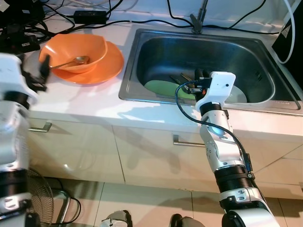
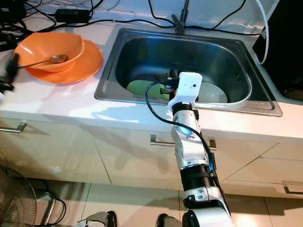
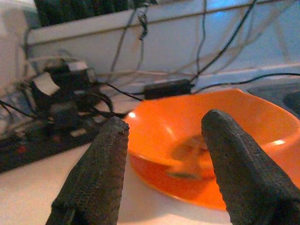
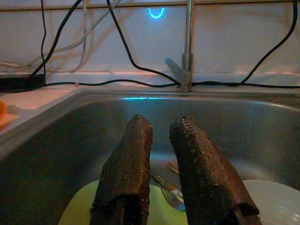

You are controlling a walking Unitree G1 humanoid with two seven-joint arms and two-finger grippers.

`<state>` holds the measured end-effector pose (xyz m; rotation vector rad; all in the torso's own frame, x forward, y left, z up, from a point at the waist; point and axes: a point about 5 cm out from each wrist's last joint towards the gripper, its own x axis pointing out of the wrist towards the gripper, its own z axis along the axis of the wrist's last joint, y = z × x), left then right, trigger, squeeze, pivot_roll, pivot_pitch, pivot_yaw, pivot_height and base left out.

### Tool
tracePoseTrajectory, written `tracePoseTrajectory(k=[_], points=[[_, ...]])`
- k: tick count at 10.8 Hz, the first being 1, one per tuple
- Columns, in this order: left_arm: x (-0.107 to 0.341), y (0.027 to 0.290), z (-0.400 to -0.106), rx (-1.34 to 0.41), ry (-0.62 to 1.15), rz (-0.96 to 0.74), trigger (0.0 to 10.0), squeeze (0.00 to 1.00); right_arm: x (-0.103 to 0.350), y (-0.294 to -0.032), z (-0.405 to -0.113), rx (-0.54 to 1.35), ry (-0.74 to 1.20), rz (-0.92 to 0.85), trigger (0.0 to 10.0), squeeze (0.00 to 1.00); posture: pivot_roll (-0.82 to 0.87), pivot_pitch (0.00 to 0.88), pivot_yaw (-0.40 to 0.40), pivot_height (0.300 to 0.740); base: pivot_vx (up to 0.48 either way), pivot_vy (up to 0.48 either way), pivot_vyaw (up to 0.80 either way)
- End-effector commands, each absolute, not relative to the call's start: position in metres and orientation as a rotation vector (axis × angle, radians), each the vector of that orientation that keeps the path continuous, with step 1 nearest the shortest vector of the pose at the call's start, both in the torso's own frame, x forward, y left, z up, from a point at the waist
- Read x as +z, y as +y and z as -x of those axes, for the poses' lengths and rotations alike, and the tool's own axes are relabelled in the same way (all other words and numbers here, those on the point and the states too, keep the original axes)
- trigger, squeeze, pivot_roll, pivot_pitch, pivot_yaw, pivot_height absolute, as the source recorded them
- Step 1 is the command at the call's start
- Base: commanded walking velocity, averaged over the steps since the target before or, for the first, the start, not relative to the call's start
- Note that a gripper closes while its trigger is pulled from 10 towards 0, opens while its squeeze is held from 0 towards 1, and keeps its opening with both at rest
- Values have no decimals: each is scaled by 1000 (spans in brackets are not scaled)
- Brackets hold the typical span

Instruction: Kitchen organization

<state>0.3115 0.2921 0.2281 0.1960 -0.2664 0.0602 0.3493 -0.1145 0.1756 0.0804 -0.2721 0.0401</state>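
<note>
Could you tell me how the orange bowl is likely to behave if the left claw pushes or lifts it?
The orange bowl sits on an orange plate, so a push would probably slide it rather than tip it. It looks like light, rigid plastic. The spoon resting inside could shift or rattle if lifted. The left claw is open, facing it.

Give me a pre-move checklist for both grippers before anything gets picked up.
1. Right gripper over the sink, above the green plate: ok.
2. Right fingers parted enough for the fork lying on that plate: ok, a narrow gap, nothing held.
3. Fork lined up between those fingers: cannot tell, the fingers partly cover it.
4. Left gripper open and facing the orange bowl: ok, not touching it.
5. Spoon resting in the bowl, which sits on the orange plate: ok, but it could slide if the bowl is tipped.
6. Cables behind the bowl, away from both grippers: ok.
</note>
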Motion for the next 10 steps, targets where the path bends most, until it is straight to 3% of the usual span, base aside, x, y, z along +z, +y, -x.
tracePoseTrajectory(k=[1, 4, 10], points=[[222, 289, -312, 41, -248, -188, 10000, 0, 174, -118, -349, 30, -276, -84, 10000, 0, 109, 109, -30, 740, 0, 0, 0], [212, 276, -319, 2, -217, -167, 10000, 0, 175, -118, -349, 28, -278, -82, 10000, 0, 106, 109, -32, 740, 0, 0, 0], [217, 280, -323, 90, -249, -122, 10000, 0, 175, -118, -349, 32, -276, -81, 10000, 0, 108, 107, -36, 740, 0, 0, 0]])
